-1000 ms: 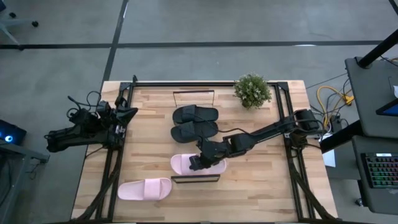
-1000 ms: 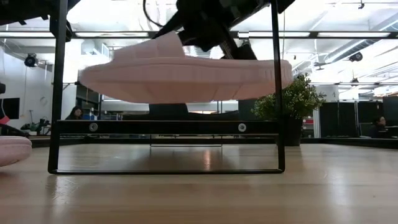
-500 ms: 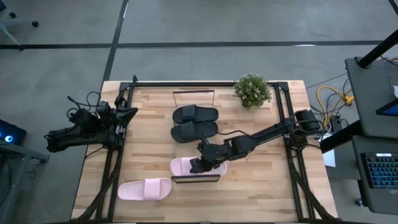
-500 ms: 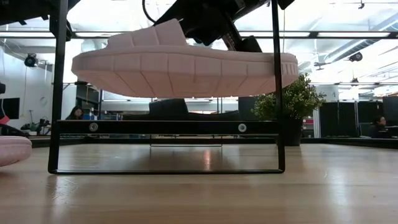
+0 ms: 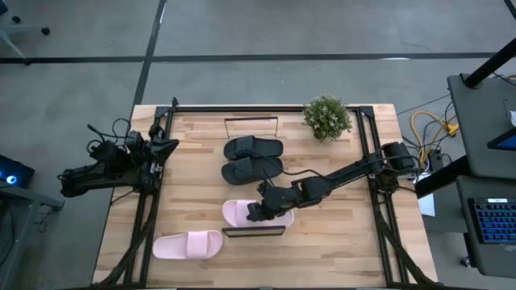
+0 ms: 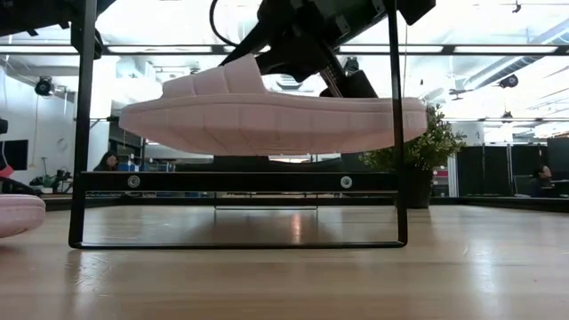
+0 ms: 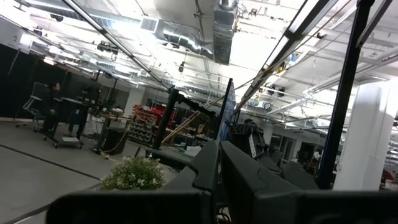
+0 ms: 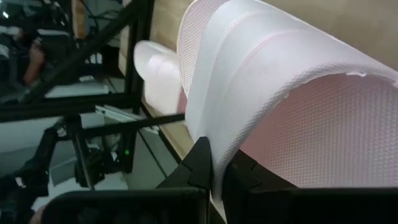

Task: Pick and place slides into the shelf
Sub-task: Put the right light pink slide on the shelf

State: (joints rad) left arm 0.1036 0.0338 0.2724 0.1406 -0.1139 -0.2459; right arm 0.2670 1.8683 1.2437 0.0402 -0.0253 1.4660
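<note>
Four slide sandals in all: two black slides (image 5: 253,148) (image 5: 251,169) side by side at the table's centre, and two pale pink slides (image 5: 242,213) (image 5: 188,244) toward six and seven o'clock. One black metal shelf (image 5: 252,231). One potted plant (image 5: 327,118) at one o'clock. Two robot arms.

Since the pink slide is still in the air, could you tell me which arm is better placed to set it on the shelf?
Right. Its tool is shut on the pink slide, held above the shelf. The left tool waits at the table's edge.
</note>
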